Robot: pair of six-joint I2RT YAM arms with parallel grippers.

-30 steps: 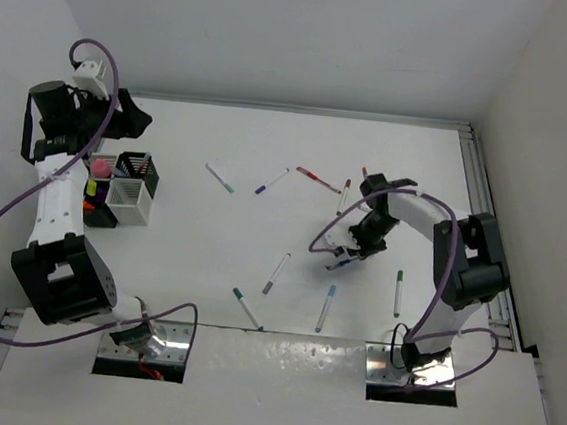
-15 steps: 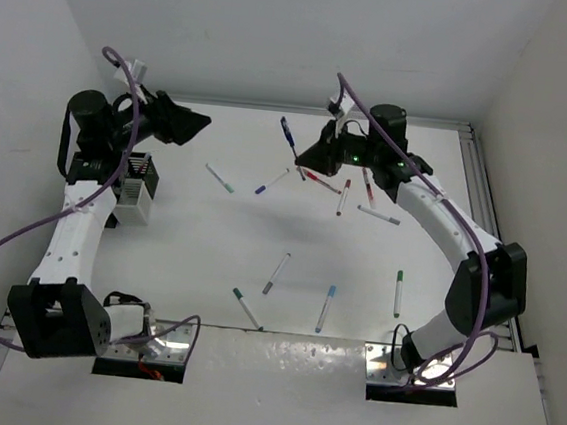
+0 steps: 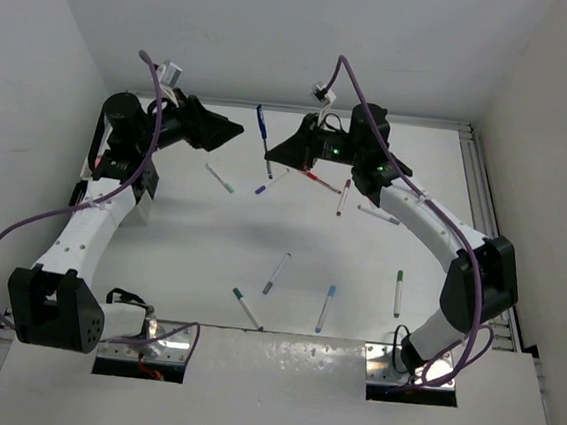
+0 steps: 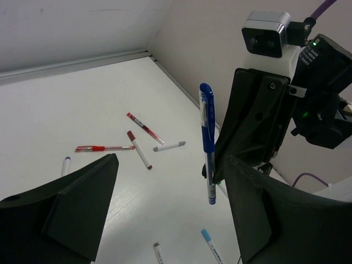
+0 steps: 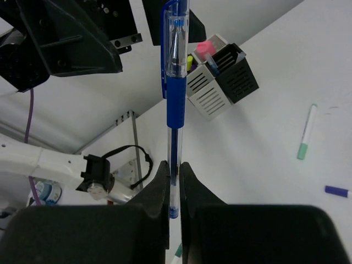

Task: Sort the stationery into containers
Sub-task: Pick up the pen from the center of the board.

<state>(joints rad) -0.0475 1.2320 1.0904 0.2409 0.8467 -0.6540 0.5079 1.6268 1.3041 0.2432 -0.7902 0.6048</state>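
My right gripper (image 3: 271, 157) is shut on a blue pen (image 3: 261, 130) and holds it upright in the air above the far middle of the table. The right wrist view shows the pen (image 5: 176, 82) pinched between the closed fingers (image 5: 160, 181). My left gripper (image 3: 233, 127) is open and empty, raised just left of the pen. In the left wrist view the pen (image 4: 207, 137) hangs close to its right finger (image 4: 275, 220). A white holder (image 5: 206, 91) and a black holder (image 5: 236, 77) stand together, with a pink stick (image 5: 206, 48) in them. My left arm hides them in the top view.
Loose pens lie on the table: a teal-capped one (image 3: 221, 177), a purple one (image 3: 271, 181), a red one (image 3: 319, 180), a dark red marker (image 3: 343, 198), a grey one (image 3: 379, 215), a green one (image 3: 397, 292), a light-blue one (image 3: 325, 308), and others (image 3: 276, 272) (image 3: 246, 307).
My right gripper rose from the table holding the blue pen and carried it up and left. My left gripper left the holders and swung right towards the pen.
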